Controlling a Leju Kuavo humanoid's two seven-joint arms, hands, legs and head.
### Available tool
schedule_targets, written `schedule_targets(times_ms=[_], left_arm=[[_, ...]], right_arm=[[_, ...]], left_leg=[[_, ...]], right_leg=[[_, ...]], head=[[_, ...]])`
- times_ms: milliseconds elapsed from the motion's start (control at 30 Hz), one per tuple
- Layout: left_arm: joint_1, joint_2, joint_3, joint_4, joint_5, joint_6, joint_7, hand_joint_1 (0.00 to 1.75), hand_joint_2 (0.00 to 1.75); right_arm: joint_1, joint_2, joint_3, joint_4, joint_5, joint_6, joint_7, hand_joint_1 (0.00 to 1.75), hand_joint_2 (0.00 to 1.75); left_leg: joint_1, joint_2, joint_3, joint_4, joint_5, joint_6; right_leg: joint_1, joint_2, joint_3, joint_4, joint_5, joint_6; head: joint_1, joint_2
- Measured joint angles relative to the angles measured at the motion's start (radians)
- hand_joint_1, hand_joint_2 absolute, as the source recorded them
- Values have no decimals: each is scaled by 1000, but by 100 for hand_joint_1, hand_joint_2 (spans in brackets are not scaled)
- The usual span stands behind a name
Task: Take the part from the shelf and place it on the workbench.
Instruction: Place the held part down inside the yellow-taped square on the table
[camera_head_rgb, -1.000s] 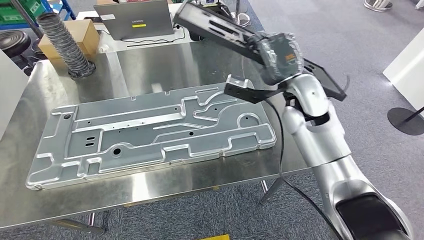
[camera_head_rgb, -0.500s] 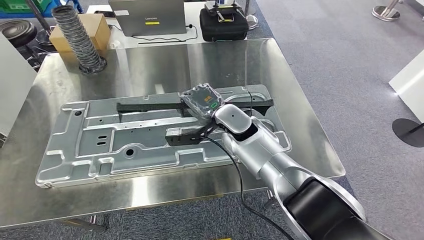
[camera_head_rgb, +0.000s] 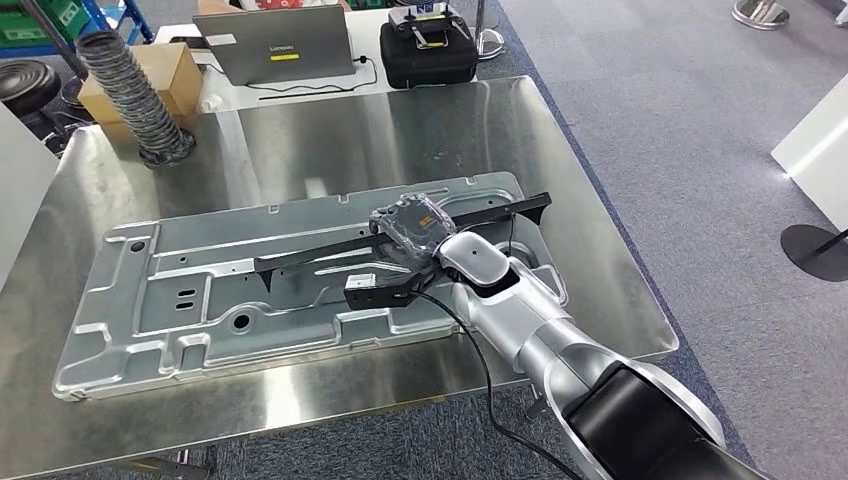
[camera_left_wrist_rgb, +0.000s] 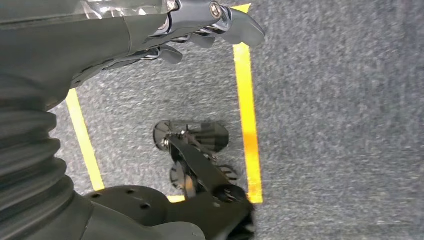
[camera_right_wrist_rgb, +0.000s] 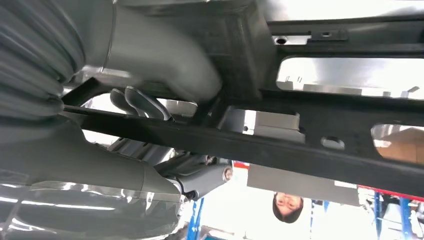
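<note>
A long black frame-like part (camera_head_rgb: 320, 260) lies low across the large silver stamped panel (camera_head_rgb: 200, 300) on the steel workbench (camera_head_rgb: 400, 130). My right hand (camera_head_rgb: 408, 232) grips it near its middle. Whether it touches the panel I cannot tell. In the right wrist view the grey thumb (camera_right_wrist_rgb: 165, 55) presses over the black part (camera_right_wrist_rgb: 280, 150) and the grey fingers (camera_right_wrist_rgb: 142, 102) curl under one of its bars. My left hand (camera_left_wrist_rgb: 200, 22) hangs above grey carpet with nothing in its fingers.
At the far edge of the bench stand a laptop (camera_head_rgb: 285, 45), a cardboard box (camera_head_rgb: 170, 70), a ribbed grey hose (camera_head_rgb: 130, 95) and a black case (camera_head_rgb: 425, 45). The bench's right edge (camera_head_rgb: 610, 220) runs close to my arm. A person (camera_right_wrist_rgb: 287, 207) stands beyond.
A second ago my right arm held the black part high over the bench's far right. It has come down onto the silver panel and shifted slightly toward the front. The camera has also moved.
</note>
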Motion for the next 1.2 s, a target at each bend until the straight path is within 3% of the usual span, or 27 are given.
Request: schedule_targets(times_ms=[67,133,200,267,300,367,433,467,500,567,600,633,700,767,800,900,933,967,1000,1100,1133,1200], left_arm=[[-3,0,0,0,-1,12,-4,0,175],[-6,0,0,0,-1,21,-9,0,87],[-7,0,0,0,-1,24,-18,0,0],[-8,-1,-1,0,-2,24,-23,0,0],[-8,-1,-2,0,-2,25,-22,0,0],[-9,-1,-4,0,-2,28,-18,0,0],[-9,-1,-5,0,0,30,-15,0,0],[-9,-1,-5,0,1,29,-14,0,0],[-9,-1,-5,0,3,24,-13,0,0],[-8,-3,-5,0,14,10,-14,0,0],[-7,-5,-4,0,21,3,-16,0,0],[-5,-6,-2,1,29,-1,-19,0,0],[0,-9,4,1,42,-4,-26,0,0],[5,-10,10,1,55,-4,-33,0,0],[7,-10,14,1,61,-3,-35,0,0],[11,-12,28,1,75,2,-36,0,0],[12,-12,33,1,80,4,-35,0,0],[13,-12,37,1,85,5,-35,0,0],[14,-12,41,1,89,6,-34,0,0],[13,-12,54,1,96,6,-33,0,0],[13,-12,57,1,98,6,-33,0,0],[16,-13,62,1,103,5,-31,0,0]], right_arm=[[11,4,-2,3,-11,-5,-11,0,0],[27,7,-10,3,-36,-9,-31,0,0],[48,7,-31,-5,-100,-1,-78,0,0],[70,7,-67,-36,-215,47,-152,0,0],[82,7,-87,-62,-289,89,-193,0,0],[108,7,-130,-138,-481,204,-262,0,0],[141,6,-176,-248,-711,338,-293,0,0],[154,5,-199,-312,-828,400,-294,0,0],[163,1,-221,-376,-938,451,-289,0,0],[168,-14,-266,-509,-1160,530,-280,0,0],[168,-25,-291,-573,-1262,554,-275,0,0],[168,-37,-318,-635,-1350,567,-273,0,0],[175,-66,-381,-751,-1459,556,-268,0,0],[187,-97,-454,-854,-1512,527,-269,0,0],[194,-111,-493,-898,-1529,516,-272,0,0],[233,-142,-605,-1000,-1532,467,-285,0,0],[252,-150,-641,-1029,-1513,438,-291,0,0],[274,-156,-675,-1058,-1482,398,-299,0,0],[297,-161,-707,-1088,-1441,349,-308,0,0],[403,-176,-791,-1187,-1276,164,-349,0,0],[452,-183,-817,-1220,-1227,108,-368,0,0],[561,-194,-865,-1274,-1155,25,-413,0,0]], left_leg=[[6,0,64,-131,53,-4],[6,-4,92,-187,62,6],[3,-6,91,-187,63,23],[4,-6,91,-190,69,37],[5,-5,91,-192,72,42],[3,-3,89,-192,73,47],[1,-2,88,-191,73,48],[0,-3,88,-190,73,48],[-2,-4,88,-190,72,48],[-5,-6,88,-188,71,47],[-6,-7,87,-188,70,44],[-7,-8,87,-188,70,40],[-8,-10,87,-190,70,29],[-7,-7,84,-179,57,21],[-7,-5,73,-150,37,19],[-5,-2,-8,37,-58,15],[-5,-1,-30,85,-74,13],[-5,-1,-35,98,-69,13],[-5,-1,-20,70,-47,13],[-6,-2,78,-128,38,22],[-7,-3,96,-165,48,26],[-10,-6,100,-178,51,36]], right_leg=[[-3,6,-1,15,-9,12],[-1,11,-5,25,-14,24],[-1,12,-6,26,-13,35],[-5,10,-16,48,-31,45],[-7,8,-33,88,-57,49],[-9,4,-94,222,-126,56],[-9,3,-140,323,-159,57],[-9,2,-138,320,-147,55],[-8,2,-117,277,-119,51],[-3,2,-45,132,-56,37],[0,1,-19,76,-38,31],[4,0,-4,43,-31,27],[7,-2,0,29,-30,23],[2,-5,7,17,-26,15],[-1,-7,11,11,-23,10],[0,-9,15,9,-23,4],[1,-9,15,10,-24,3],[1,-8,15,12,-24,4],[1,-8,15,15,-25,6],[2,-7,14,26,-33,17],[4,-7,13,29,-34,22],[6,-8,12,30,-32,32]], head=[[-1,0],[0,0],[1,0],[2,0],[4,0],[7,0],[7,0],[7,0],[7,0],[6,0],[6,0],[6,0],[7,0],[7,0],[6,0],[6,0],[6,0],[6,0],[6,0],[6,0],[6,0],[7,0]])
